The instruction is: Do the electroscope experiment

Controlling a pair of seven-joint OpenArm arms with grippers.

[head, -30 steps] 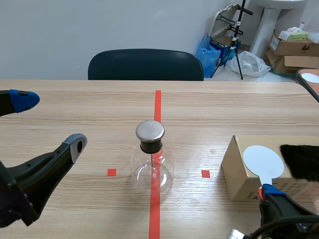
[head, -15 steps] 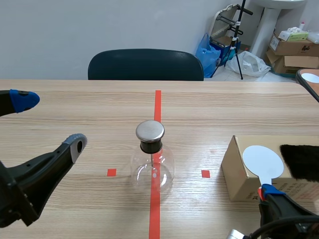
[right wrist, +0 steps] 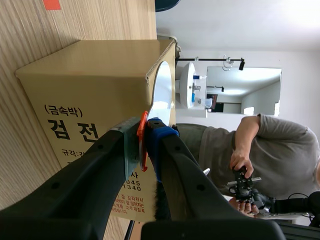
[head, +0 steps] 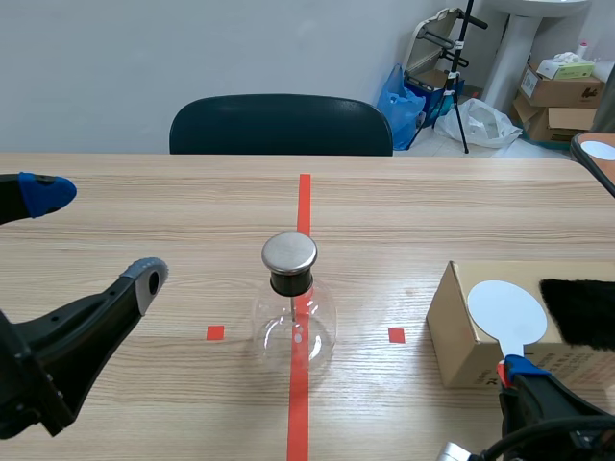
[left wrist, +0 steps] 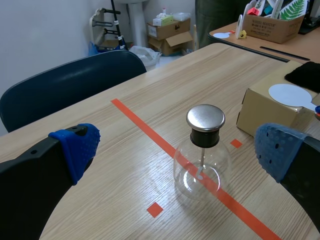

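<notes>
Right wrist view: the right jaws are clenched on the red handle of the white paddle (right wrist: pixel 161 95). Its disc lies on the cardboard box (right wrist: pixel 90 85) at near right, just beside the black fur (head: pixel 581 312). The left jaws stand released at near left. The electroscope flask (head: pixel 296 309) sits mid-surface on the tape line. Charging likely comes next: rub the disc firmly across the fur, then carry it to the metal cap (head: pixel 289 252) without brushing the box.

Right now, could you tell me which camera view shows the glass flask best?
The left wrist view: the flask sits close ahead, with its metal cap and inner rod clear. The scene view shows it whole too, but farther off, on the red tape line. The right wrist view misses it.
</notes>
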